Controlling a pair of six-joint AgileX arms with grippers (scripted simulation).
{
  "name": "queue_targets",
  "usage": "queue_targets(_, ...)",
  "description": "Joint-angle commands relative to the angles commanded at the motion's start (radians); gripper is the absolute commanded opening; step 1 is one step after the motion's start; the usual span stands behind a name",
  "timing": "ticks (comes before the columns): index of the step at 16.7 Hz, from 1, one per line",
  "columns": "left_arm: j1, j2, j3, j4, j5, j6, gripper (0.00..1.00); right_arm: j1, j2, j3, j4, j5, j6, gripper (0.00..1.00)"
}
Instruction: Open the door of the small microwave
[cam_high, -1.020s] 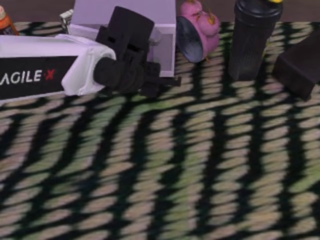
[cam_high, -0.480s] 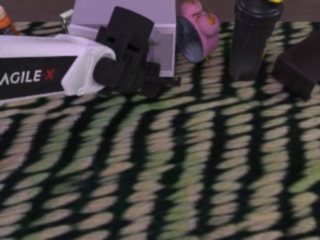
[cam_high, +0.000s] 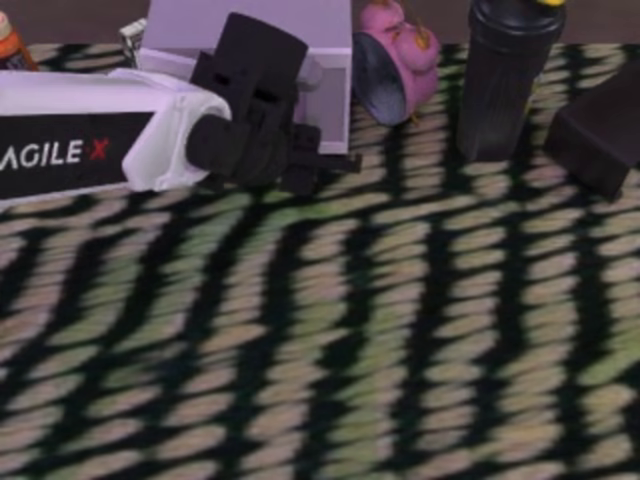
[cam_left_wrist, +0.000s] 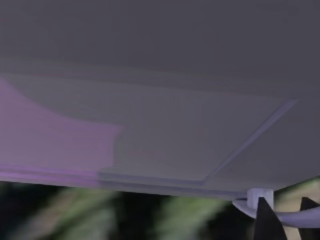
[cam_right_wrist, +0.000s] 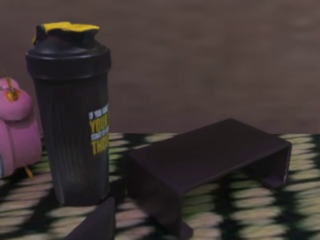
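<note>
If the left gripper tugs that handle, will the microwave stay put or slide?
The microwave looks small and toy-like, so probably light; it may slide on the table rather than let the door swing. Its broad, boxy base makes tipping unlikely. The left gripper is at the thin handle, which might flex.

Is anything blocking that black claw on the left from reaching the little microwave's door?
Nothing visible does. The left gripper is already at the front of the small pale lavender-white boxy microwave; its wrist view shows the flat door panel close up and black fingertips at the white bar handle. The pink round alarm clock stands aside, to the right.
</note>
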Motion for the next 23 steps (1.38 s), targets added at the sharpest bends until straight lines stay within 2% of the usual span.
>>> queue_targets(5, 0.000, 0.000, 0.000, 0.000, 0.000, 0.000, 0.00, 0.000, 0.000, 0.000, 0.000, 0.000, 0.000, 1.00)
queue_targets(12, 0.011, -0.026, -0.036, 0.017, 0.034, 0.041, 0.00, 0.000, 0.000, 0.000, 0.000, 0.000, 0.000, 1.00)
queue_targets(23, 0.012, -0.026, -0.037, 0.017, 0.035, 0.042, 0.00, 0.000, 0.000, 0.000, 0.000, 0.000, 0.000, 1.00)
